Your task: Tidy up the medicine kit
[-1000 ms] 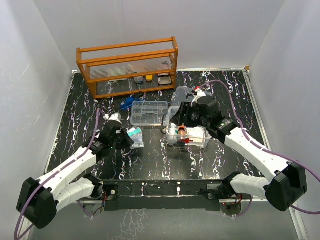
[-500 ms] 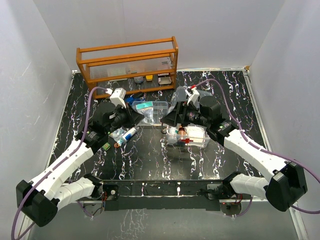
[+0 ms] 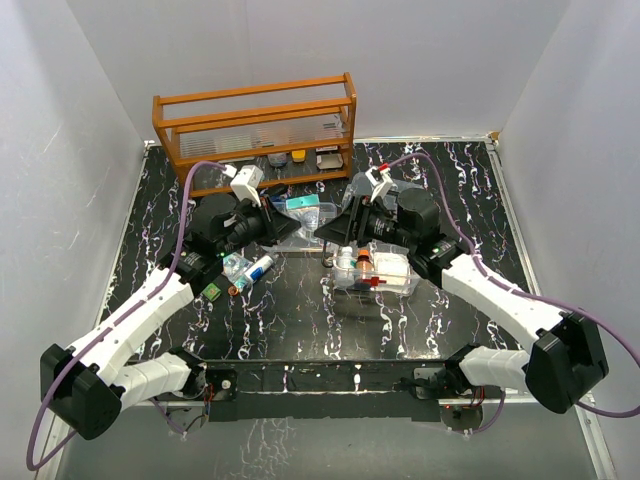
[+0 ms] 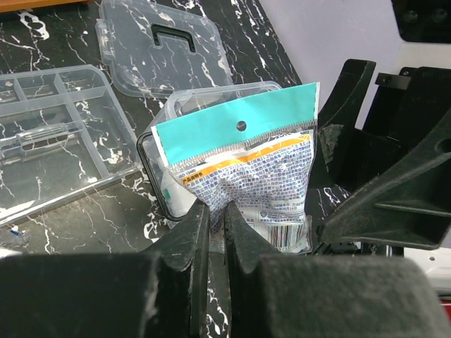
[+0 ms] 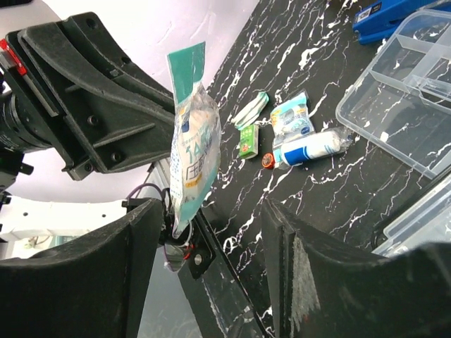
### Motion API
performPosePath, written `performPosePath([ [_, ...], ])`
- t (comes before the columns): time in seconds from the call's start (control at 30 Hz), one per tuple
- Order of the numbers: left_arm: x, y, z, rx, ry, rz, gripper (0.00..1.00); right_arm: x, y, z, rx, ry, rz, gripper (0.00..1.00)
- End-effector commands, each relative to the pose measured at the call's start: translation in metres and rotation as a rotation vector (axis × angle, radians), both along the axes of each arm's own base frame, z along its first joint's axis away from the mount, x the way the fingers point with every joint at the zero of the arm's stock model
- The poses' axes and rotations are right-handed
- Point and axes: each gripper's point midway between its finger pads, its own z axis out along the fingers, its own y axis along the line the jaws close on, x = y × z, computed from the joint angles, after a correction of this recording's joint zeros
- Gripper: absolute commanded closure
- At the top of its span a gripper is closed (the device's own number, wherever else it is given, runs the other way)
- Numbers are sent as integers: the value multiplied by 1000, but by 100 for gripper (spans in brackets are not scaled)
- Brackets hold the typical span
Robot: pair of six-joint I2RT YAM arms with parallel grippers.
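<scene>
My left gripper is shut on the bottom of a clear packet with a teal header, held upright above the table. My right gripper faces it, open, with the packet's lower end hanging just off its left finger. The medicine kit's clear box with the red latch sits right of centre, a small orange-capped bottle inside. Its divided tray insert and its lid with the dark handle lie on the table behind.
The orange wooden rack stands at the back left. A tube, a blue sachet, a small green box and other small items lie loose left of centre. A blue object lies by the tray.
My left arm has lifted the teal-headed packet off the table and carried it back and right towards the right gripper, which has turned to face it.
</scene>
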Motion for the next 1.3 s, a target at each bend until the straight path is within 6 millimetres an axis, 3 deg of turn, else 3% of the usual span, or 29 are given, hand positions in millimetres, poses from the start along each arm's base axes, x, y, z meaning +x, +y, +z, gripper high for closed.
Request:
performPosePath([
  [0.0, 0, -7, 27, -64, -58, -32, 100, 6, 10, 44, 90, -95, 14, 46],
  [0.3, -4, -9, 18, -55, -30, -53, 100, 17, 19, 42, 91, -54, -1, 58],
  [0.53, -4, -9, 16, -69, -15, -46, 100, 11, 27, 41, 130, -32, 43, 64],
  [0.63, -3, -9, 15, -67, -10, -41, 100, 11, 30, 40, 139, -3, 50, 71],
  [0.73, -3, -8, 14, -64, -5, -33, 99, 14, 28, 37, 133, 7, 27, 85],
  [0.8, 1, -2, 10, -48, 17, 14, 85, 17, 26, 34, 123, 17, -3, 97],
  [0.9, 9, 14, -1, 3, 57, 123, 63, 21, 23, 32, 104, 26, -34, 100],
  [1.07, 16, 49, -21, 123, 85, 296, 54, 31, 8, 15, -18, 62, -138, 100],
  [1.27, 22, 75, -14, 233, 5, 375, 47, 38, -36, -17, -272, 131, -332, 100],
])
